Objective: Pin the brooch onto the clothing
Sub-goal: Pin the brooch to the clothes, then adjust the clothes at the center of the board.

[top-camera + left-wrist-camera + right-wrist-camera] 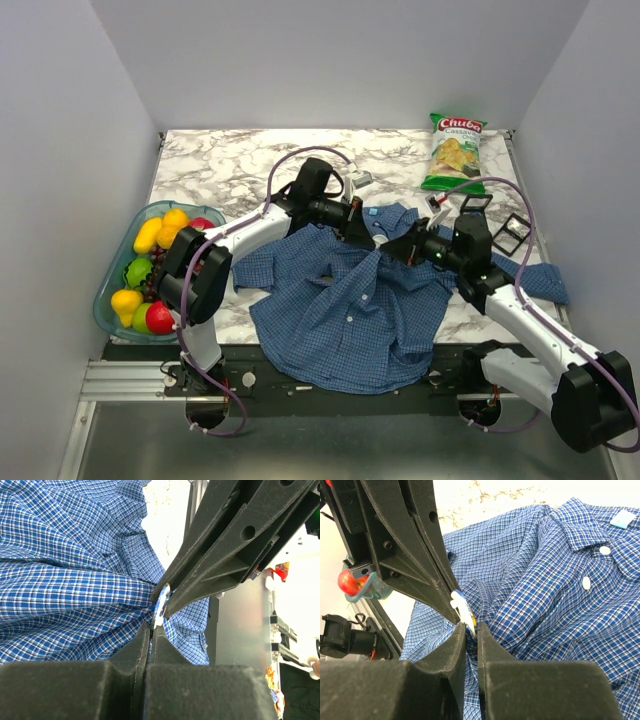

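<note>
Overhead view: one shirt [350,320] lies crumpled across the near middle of the marbled tabletop [230,165], with its hem hanging over the near edge. This view shows one chip bag [453,152] at the far right and one bowl [100,300] of fruit at the left edge. Left wrist view: the left gripper [150,630] has its jaws nearly closed, pinching a fold of shirt. The right gripper [163,596] comes in from the upper right, its jaws clamped on one small white-and-blue brooch [160,609] that touches that fold. Right wrist view: jaws narrow, with the brooch standing up between them; the pin detail is too small to tell. This view shows the collar [575,530], two white buttons [605,550] and one light-blue label [623,518].
</note>
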Robot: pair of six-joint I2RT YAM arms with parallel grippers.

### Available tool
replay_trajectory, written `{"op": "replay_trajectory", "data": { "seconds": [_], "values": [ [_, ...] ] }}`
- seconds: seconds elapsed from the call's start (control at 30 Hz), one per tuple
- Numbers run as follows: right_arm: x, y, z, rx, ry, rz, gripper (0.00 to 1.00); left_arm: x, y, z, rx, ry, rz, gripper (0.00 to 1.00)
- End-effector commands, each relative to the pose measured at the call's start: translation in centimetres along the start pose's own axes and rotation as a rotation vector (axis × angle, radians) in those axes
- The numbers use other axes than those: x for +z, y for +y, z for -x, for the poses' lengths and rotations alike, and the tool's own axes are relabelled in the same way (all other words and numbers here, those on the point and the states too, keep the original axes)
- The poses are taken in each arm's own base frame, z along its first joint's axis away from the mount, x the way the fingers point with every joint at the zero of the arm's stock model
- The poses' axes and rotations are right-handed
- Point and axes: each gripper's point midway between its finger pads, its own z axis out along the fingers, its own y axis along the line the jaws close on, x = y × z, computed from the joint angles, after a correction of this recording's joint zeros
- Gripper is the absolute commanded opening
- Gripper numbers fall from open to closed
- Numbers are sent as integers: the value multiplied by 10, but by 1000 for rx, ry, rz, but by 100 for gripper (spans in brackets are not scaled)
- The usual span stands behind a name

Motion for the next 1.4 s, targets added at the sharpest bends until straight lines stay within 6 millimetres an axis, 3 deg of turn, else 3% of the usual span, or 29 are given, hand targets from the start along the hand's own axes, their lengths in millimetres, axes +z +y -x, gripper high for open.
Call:
{"op": "replay_trajectory", "data": {
  "seconds": [0.0,0.27,0.47,0.63,0.7,0.73,0.8,0.83,0.9,0.93,0.97,1.03,1.2,1.27,1.37],
  "values": [
    [-12,-34,28,-19,-123,-177,23,-17,23,-18,-123,32,76,0],
    [-25,-33,39,-61,-139,-225,59,-22,29,-14,-91,20,144,0],
    [-37,-54,46,-68,-111,-382,66,-37,54,-13,-9,45,367,0],
    [-49,-101,52,3,-66,-572,68,-32,51,-18,67,83,460,0],
    [-55,-113,66,7,-82,-626,68,-33,55,-19,100,98,507,7],
    [-59,-127,65,18,-59,-670,68,-28,51,-21,118,114,506,16],
    [-63,-135,78,18,-69,-704,68,-28,50,-22,132,126,517,32],
    [-65,-148,77,39,-53,-735,68,-30,49,-19,132,119,521,50],
    [-66,-157,85,59,-57,-748,68,-37,53,-13,143,99,578,69],
    [-69,-164,88,70,-62,-766,68,-42,52,-9,156,85,597,86],
    [-66,-170,86,78,-43,-780,67,-49,56,-5,153,70,620,93],
    [-78,-187,98,71,-58,-855,67,-61,59,4,149,30,660,99],
    [-82,-232,99,126,-4,-942,66,-89,83,15,79,-49,772,99],
    [-85,-242,106,116,7,-968,65,-94,99,10,32,-29,806,99],
    [-86,-264,101,110,68,-1043,65,-101,126,-2,-30,29,884,99]
  ]
}}
